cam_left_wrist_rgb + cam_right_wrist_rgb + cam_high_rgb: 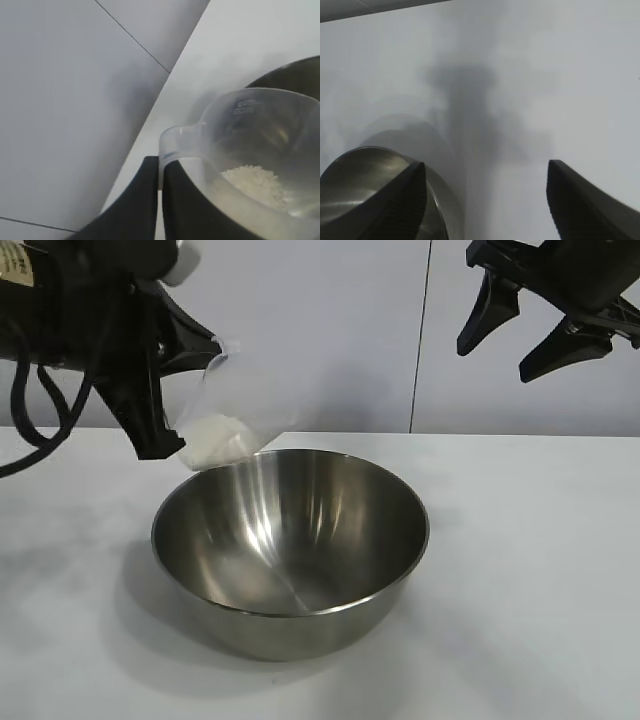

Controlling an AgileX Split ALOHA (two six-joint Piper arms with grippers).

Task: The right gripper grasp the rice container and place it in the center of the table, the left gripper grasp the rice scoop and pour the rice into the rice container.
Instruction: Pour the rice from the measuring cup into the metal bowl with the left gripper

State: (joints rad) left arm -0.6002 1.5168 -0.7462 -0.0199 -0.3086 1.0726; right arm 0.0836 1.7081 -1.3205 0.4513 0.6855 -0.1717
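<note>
now the left gripper [165,390] is clamped on the handle of the rice scoop [232,405], tipped over the back-left rim of the rice container [290,550], which sits mid-table [540,570]. rice [218,438] lies heaped inside the scoop. up at the right, the right gripper [520,330] hangs with fingers apart, holding nothing.

The left pincer [165,405] is clamped tight and tilted, while the right pincer [520,335] hangs raised, fingers spread.
</note>
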